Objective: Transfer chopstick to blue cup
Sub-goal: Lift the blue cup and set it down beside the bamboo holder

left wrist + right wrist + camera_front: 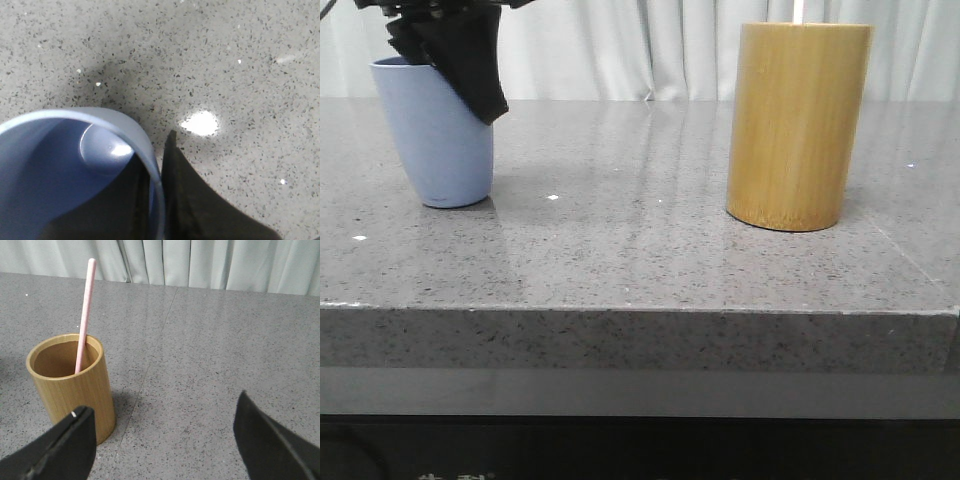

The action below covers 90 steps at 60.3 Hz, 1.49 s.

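Chopstick (84,315) stands tilted inside the bamboo holder (798,125), its pink top sticking above the rim, on the right side of the grey table (640,250). The blue cup (438,135) stands upright well apart on the left. The left gripper (156,200) straddles the cup's rim, one finger (200,205) outside the wall, one inside, clamped on it. The right gripper (165,440) hangs near the holder, jaws wide apart, holding nothing.
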Motion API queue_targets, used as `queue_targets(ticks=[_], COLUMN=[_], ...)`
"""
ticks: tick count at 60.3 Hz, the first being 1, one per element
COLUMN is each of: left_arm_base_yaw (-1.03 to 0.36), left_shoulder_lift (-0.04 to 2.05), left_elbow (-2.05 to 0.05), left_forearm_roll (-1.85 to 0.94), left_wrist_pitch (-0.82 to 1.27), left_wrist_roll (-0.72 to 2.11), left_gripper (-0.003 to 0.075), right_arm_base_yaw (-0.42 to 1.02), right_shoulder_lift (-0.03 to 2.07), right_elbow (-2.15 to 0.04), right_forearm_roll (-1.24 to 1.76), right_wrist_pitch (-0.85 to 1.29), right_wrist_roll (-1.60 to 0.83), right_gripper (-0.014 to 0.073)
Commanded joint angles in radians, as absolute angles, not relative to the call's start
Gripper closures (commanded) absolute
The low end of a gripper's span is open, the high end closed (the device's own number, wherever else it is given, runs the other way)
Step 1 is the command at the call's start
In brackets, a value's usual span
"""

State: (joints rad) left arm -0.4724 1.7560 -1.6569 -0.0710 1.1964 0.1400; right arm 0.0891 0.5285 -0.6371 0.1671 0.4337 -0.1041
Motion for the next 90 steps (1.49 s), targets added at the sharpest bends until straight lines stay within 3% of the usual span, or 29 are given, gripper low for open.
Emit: queue_targets(ticks=[1, 19, 49, 56, 75, 90], left_arm_base_yaw=[-0.487, -0.626, -0.744, -0.744, -0.744, -0.744], left_shoulder_lift=[1.709, 1.711, 1.837, 1.837, 1.837, 1.766], left_elbow=[-1.709, -1.884, -1.906, -1.906, -1.908, -1.928], left_forearm_roll=[-0.090, -0.104, -0.125, -0.125, -0.125, -0.138], left_wrist_pitch=[1.211, 1.270, 1.267, 1.266, 1.268, 1.268], left_wrist_roll=[0.129, 0.129, 0.116, 0.115, 0.115, 0.114], left_gripper=[0.0739, 0.0738, 0.0729, 0.0643, 0.0283, 0.0253], right_arm_base_yaw=[0.084, 0.084, 0.084, 0.084, 0.084, 0.084], right_shoulder_lift=[0.534, 0.534, 0.534, 0.534, 0.534, 0.534], right_elbow=[-0.673, -0.673, -0.673, -0.673, -0.673, -0.673], right_forearm_roll=[0.172, 0.172, 0.172, 0.172, 0.172, 0.172], right_wrist_pitch=[0.361, 0.380, 0.389, 0.395, 0.396, 0.400], right_wrist_roll=[-0.107, -0.107, -0.107, -0.107, -0.107, -0.107], right_gripper=[0.0015, 0.0015, 0.0015, 0.0015, 0.0015, 0.0015])
